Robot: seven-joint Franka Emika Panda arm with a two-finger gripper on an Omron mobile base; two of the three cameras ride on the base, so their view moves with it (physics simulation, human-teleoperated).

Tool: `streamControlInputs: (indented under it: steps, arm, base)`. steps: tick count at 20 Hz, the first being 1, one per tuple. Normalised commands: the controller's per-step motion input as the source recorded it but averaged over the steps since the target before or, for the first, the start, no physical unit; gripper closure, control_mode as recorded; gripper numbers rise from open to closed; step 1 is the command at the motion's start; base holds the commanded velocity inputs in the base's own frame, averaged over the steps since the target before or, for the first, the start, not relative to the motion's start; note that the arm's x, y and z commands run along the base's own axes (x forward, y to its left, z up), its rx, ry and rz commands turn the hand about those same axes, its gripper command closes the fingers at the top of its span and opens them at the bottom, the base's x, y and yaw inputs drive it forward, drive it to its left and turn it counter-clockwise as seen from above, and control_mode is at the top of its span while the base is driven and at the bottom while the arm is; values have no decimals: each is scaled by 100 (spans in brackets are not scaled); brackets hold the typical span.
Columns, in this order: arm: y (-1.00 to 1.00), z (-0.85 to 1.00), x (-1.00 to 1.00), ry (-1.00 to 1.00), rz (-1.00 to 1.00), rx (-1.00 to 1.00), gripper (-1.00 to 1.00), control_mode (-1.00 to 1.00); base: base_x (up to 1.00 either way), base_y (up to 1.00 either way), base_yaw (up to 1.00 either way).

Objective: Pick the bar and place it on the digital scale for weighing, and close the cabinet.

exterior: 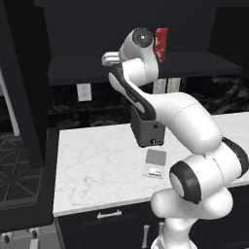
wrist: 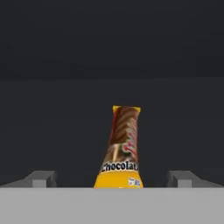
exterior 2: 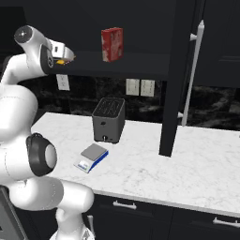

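Up on the dark cabinet shelf (exterior 2: 140, 70), pincer (wrist: 112, 179) reaching in with fingers spread wide apart, one fingertip (wrist: 41, 178) low at either side of the hand view, a bar between the pads. Bar (wrist: 120, 148) lying lengthwise on that shelf straight ahead, in the gap between the tips; contact not confirmable, near end cut off at the bottom edge.

Hand view alone gives the wrapper: brown-red middle with a chocolate picture, yellow-orange ends, a dark band lettered "Chocolat…" near the close end. From the right base view, merely a small yellow speck at the wrist tip for the bar; from the left base view, bar hidden behind the arm.

Right base view: red-and-white box (exterior 2: 112, 44) upright on the same shelf, well to the right of the hand; cabinet door (exterior 2: 176, 79) swung open, seen edge-on, long silver handle (exterior 2: 192, 75) beside it. Left base view: box partly covered by the wrist joint, second door (exterior: 22, 82) open at left.

Scale (exterior 2: 92, 157) flat on the white marble tabletop (exterior 2: 187, 159), grey plate bare, display strip at the front. Black toaster (exterior 2: 108, 119) just behind it. In the left base view, toaster half hidden by the forearm. Display too small to read.
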Motion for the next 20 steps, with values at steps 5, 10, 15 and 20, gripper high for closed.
streamControlInputs:
  steps: [5, 10, 15, 20]
  arm:
    - [0, -11, 32, 4, 0, 0, -100, -100]
    - [0, -18, 25, 0, 0, 0, -100, -100]
    - [0, -26, 25, 0, 0, 0, -100, -100]
    - [0, -22, 27, 0, 0, 0, 100, -100]
  base:
    - [0, 0, 0]
    - [0, 0, 0]
    - [0, 0, 0]
    - [0, 0, 0]
